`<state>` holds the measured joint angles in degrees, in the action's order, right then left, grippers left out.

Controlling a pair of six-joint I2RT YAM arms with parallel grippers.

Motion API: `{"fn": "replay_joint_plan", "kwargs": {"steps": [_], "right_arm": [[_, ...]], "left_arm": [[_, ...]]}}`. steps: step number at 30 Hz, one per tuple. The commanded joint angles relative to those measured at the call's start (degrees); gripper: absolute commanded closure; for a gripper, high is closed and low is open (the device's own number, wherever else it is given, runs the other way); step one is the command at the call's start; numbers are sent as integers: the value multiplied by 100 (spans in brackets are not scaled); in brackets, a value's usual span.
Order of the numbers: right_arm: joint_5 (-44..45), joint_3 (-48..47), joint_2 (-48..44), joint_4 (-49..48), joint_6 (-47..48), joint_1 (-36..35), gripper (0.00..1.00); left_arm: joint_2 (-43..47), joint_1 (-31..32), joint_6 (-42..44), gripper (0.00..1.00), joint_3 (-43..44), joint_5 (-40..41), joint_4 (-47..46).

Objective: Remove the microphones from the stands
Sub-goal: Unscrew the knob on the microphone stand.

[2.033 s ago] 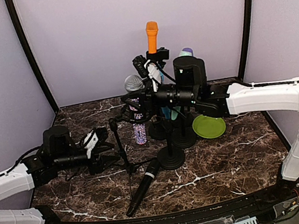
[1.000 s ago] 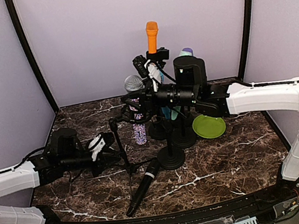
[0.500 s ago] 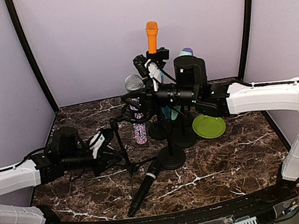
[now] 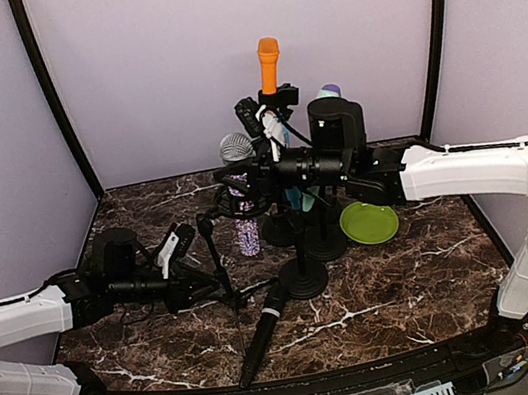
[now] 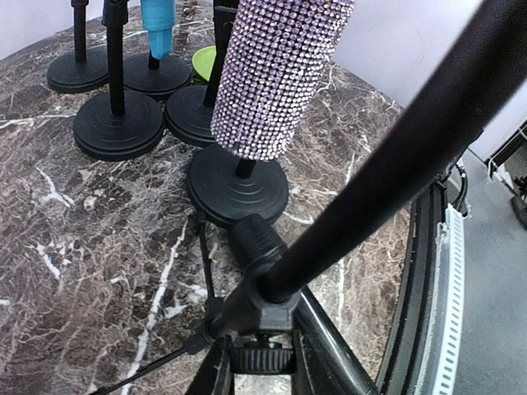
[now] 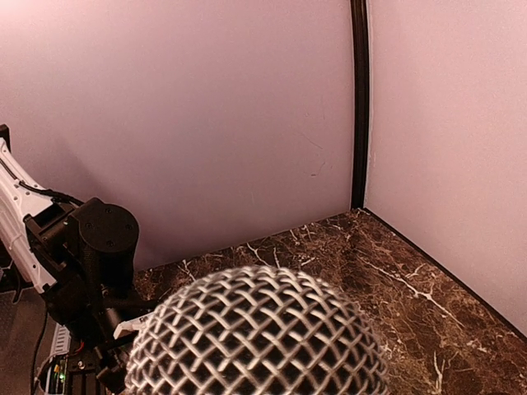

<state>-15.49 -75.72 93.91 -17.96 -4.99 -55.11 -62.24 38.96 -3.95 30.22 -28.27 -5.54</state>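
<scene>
Right hand (image 4: pixel 246 173) clamped on mic (image 4: pixel 247 226), which sits upright in the stand (image 4: pixel 215 258); left hand (image 4: pixel 212 284) clamps the stand low. Extraction step: you need a straight upward pull, base pinned.

A lab test booth: plain lilac walls (image 4: pixel 215 23) enclosing a marble-patterned robot table (image 4: pixel 410 284).

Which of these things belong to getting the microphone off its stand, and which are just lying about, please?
In the job: glitter microphone, tripod stand, left gripper, right gripper.
Lying about: black microphone on the table, green plate, orange microphone, round-base stand.
</scene>
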Motion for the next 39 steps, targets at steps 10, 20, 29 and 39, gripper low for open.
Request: {"fn": "replay_joint_plan", "kwargs": {"steps": [10,20,29,39], "right_arm": [[-78,-244,-51,-349,-18,-25,85],[10,-313,22,-153,263,-191,85],[-30,-338,66,-68,363,-277,85],[126,-312,60,11,406,-324,81]], "left_arm": [[60,-650,-1429,100,-559,-1619,-1107],[-570,-1034,-2171,100,-531,-2607,-1601],[-898,-1237,-2364,100,-496,-2983,-1580],[-801,-1251,-1890,60,-211,-2652,-1020]]}}
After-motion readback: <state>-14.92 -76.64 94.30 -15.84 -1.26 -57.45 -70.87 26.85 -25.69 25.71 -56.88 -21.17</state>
